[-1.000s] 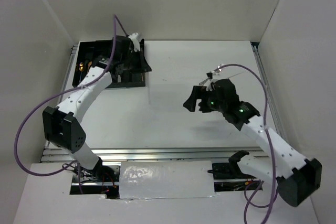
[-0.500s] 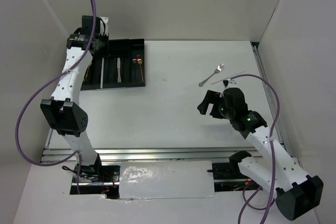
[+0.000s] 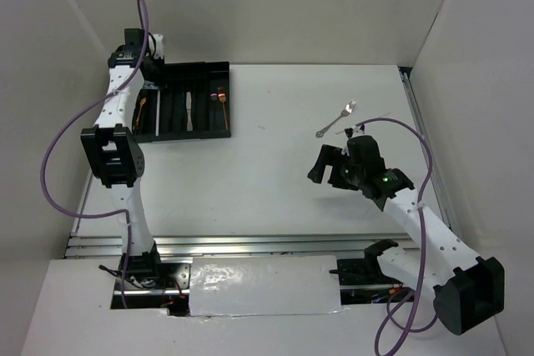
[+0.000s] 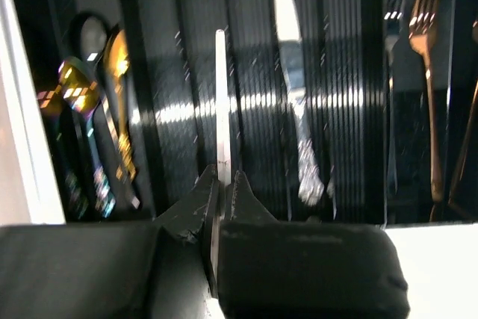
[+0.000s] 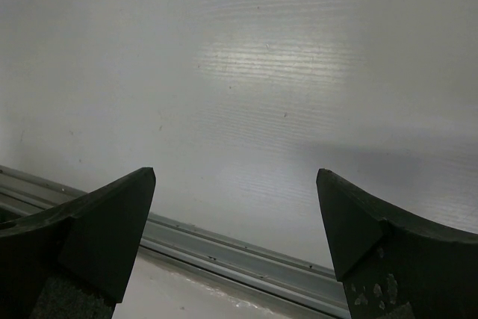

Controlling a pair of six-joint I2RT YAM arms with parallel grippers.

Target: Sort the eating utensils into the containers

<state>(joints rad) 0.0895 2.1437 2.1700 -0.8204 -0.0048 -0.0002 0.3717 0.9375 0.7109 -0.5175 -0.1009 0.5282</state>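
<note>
One silver fork [image 3: 336,120] out loose on the white table [image 3: 267,172], toward the far right, lying aslant with its tines toward the far right. Just nearer than it, hanging over bare table: the right gripper [image 5: 235,177], spread wide, nothing between the fingers, touching nothing. Far left, by contrast, pinched tight: the left gripper [image 4: 222,182], poised over the black cutlery tray [image 3: 228,114] at the table's far left, with a thin pale stick [image 4: 221,95] clamped between its tips and reaching straight out along the slots. Beneath the stick, in the tray's long parallel slots, as seen from the left wrist: at the left, a cluster of spoons [image 4: 97,102] in black, gold and rainbow sheen, bowls overlapping. In a middle slot, a silver knife [image 4: 293,87] lying lengthwise, blurred. At the right, a copper fork [image 4: 428,72] with tines toward the top of the picture, just beside a darker fork [image 4: 393,50] that is hard to make out. Impossible to tell whether the stick touches the tray's floor.
</note>
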